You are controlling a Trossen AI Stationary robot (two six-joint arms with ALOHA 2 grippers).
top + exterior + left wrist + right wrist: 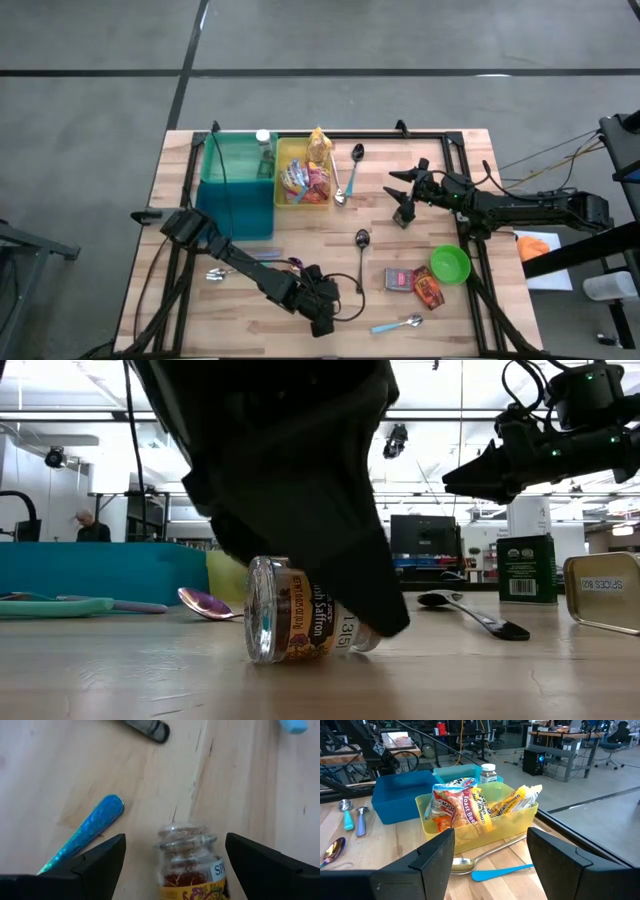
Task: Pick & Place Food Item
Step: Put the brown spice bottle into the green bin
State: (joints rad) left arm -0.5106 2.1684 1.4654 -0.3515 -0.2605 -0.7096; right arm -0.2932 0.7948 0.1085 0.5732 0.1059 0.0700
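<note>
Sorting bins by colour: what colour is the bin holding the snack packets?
Yellow. The bin with the snack packets shows best in the right wrist view.

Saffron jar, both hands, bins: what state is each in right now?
Saffron jar: lying on its side, between the left hand's fingers, not gripped.
Left hand: open, straddling the jar.
Right hand: open, empty, raised.
Yellow bin: holding food packets.
Green bowl: upright.

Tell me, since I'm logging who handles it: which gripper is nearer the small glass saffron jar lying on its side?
Left. The left gripper straddles the glass saffron jar, fingers open; the right gripper hovers across the table near the yellow plastic bin.
</note>
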